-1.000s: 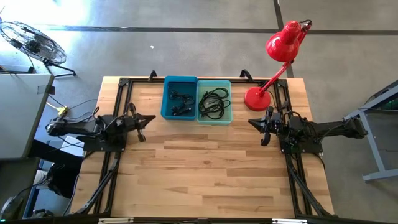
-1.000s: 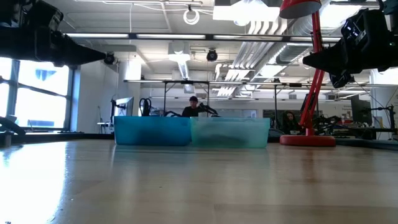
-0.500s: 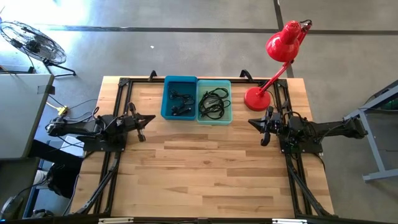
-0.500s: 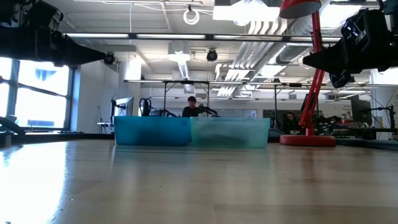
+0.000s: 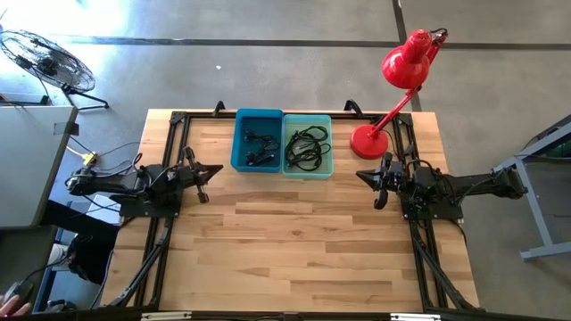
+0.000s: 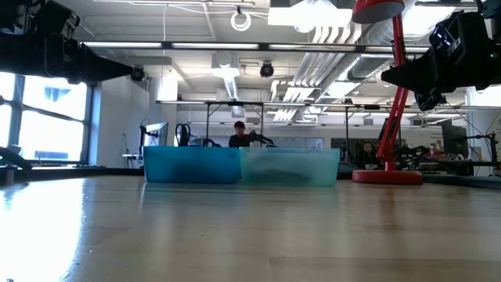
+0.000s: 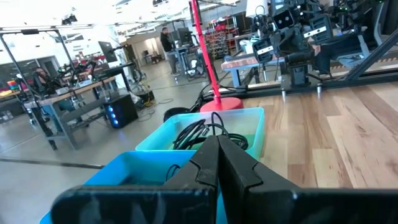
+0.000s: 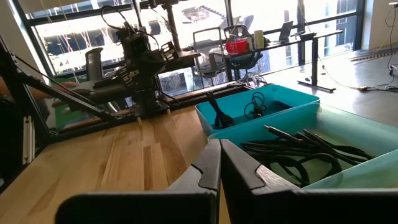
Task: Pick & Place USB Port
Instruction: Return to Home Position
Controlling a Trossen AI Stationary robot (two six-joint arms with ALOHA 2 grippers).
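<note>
The left arm (image 5: 134, 183) sits at the 9 o'clock edge of the wooden counter (image 5: 294, 241) and the right arm (image 5: 446, 185) at 3 o'clock, both raised above the surface and pointing inward; the left jaws and the right jaws are each pressed together, holding nothing. At 12 o'clock the blue bin (image 5: 235, 143) and green bin (image 5: 330, 152) stand touching side by side; two short black cables (image 5: 260, 137) lie in the blue bin, a tangle of black cable (image 5: 306, 148) in the green; a red lamp (image 5: 406, 62) stands at 1 o'clock.
</note>
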